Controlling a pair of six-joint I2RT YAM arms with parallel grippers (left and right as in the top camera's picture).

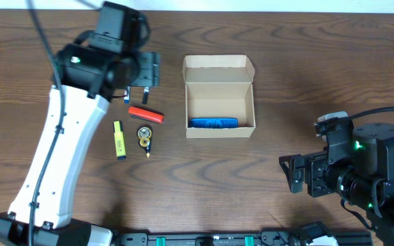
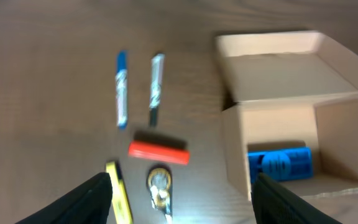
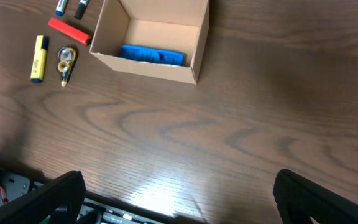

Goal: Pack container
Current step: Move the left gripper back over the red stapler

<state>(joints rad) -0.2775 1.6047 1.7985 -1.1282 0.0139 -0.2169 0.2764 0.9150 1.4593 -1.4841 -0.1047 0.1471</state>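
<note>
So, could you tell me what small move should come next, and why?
Probably lower the open left gripper towards the flat red bar: it lies on the table roughly between the fingers, while the tan cardboard box stands open, holding only a blue plastic case.

Left wrist cam, soft focus. I see my left gripper (image 2: 182, 182) with jaws wide, nothing between them, hanging over a cluttered bench (image 2: 48, 93); no bench edge in shot. Blue marker (image 2: 122, 89) and paler marker (image 2: 156, 87) lie side by side, apart. Just below them is a red bar (image 2: 158, 152). Nearer the fingers are a highlighter (image 2: 119, 193) and a round dispenser (image 2: 159, 186), type unclear. Box (image 2: 235, 149) to their right, flap (image 2: 272, 43) open. Blue case (image 2: 279, 165) on its floor, toward the wall nearest the markers.
</note>
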